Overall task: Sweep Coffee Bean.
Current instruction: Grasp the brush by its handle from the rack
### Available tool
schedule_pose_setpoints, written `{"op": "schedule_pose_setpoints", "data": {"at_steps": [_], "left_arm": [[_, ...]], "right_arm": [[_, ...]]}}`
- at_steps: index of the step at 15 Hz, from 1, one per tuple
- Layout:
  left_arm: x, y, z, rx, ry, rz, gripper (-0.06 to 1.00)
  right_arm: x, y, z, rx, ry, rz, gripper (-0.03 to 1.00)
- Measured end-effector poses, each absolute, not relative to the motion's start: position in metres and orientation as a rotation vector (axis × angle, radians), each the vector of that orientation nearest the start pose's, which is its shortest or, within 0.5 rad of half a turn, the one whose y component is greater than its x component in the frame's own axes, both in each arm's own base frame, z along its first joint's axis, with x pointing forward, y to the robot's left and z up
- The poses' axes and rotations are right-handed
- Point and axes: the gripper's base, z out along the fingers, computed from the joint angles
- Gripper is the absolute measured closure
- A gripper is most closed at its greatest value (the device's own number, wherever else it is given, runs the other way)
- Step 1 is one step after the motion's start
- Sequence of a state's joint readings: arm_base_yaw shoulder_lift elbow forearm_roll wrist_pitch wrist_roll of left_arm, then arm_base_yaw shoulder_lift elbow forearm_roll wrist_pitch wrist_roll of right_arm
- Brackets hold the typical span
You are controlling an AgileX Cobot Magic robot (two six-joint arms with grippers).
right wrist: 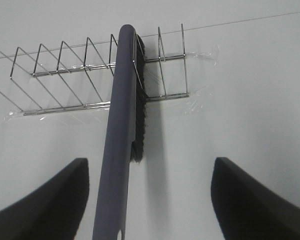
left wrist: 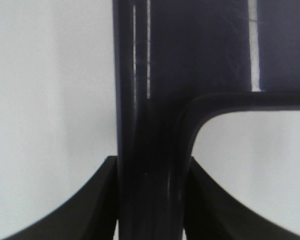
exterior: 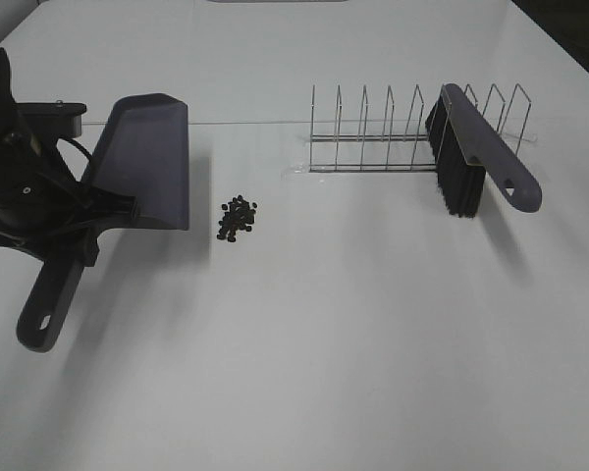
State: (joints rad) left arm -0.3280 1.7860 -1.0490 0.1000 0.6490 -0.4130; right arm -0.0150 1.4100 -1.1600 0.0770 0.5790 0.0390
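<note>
Two tools, two jobs. Left tool [left wrist: 150, 210] pinches the dustpan [exterior: 147, 162] handle, with the pan mouth facing the coffee beans [exterior: 238, 217], likely so they can be pushed straight in. Beans sit in one small heap on the counter [exterior: 353, 343], just beside the pan's lip. Right tool [right wrist: 150, 200] is spread wide and still on its way to the brush [exterior: 481, 142] handle, not touching. Brush leans in the wire rack [exterior: 373, 167], handle sticking out for an easy grab.
</note>
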Motion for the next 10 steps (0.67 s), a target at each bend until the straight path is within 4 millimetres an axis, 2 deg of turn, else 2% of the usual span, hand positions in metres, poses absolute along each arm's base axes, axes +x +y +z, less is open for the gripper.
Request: {"op": "schedule_pose_setpoints", "data": {"at_steps": [1, 2, 3, 4, 6, 8, 10], "left_arm": [[0.319, -0.103, 0.169, -0.019, 2.862, -0.047, 0.59], [0.319, -0.103, 0.169, -0.019, 2.862, -0.047, 0.59], [0.319, -0.103, 0.169, -0.019, 2.861, -0.047, 0.59], [0.319, -0.103, 0.169, -0.019, 2.861, -0.047, 0.59], [0.319, -0.103, 0.169, -0.019, 2.861, -0.047, 0.59], [0.319, -0.103, 0.169, -0.019, 2.861, -0.047, 0.59], [0.319, -0.103, 0.169, -0.019, 2.861, -0.047, 0.59]], "right_arm": [[0.332, -0.001, 0.326, 0.109, 2.341, 0.093, 0.29], [0.34, -0.001, 0.325, 0.11, 2.357, 0.098, 0.29], [0.378, 0.0, 0.316, 0.111, 2.453, 0.118, 0.29], [0.393, 0.001, 0.31, 0.109, 2.513, 0.126, 0.31], [0.421, 0.002, 0.299, 0.101, 2.588, 0.141, 0.32], [0.438, 0.004, 0.294, 0.082, 2.605, 0.151, 0.32], [0.456, 0.016, 0.29, 0.01, 2.592, 0.153, 0.33]]}}
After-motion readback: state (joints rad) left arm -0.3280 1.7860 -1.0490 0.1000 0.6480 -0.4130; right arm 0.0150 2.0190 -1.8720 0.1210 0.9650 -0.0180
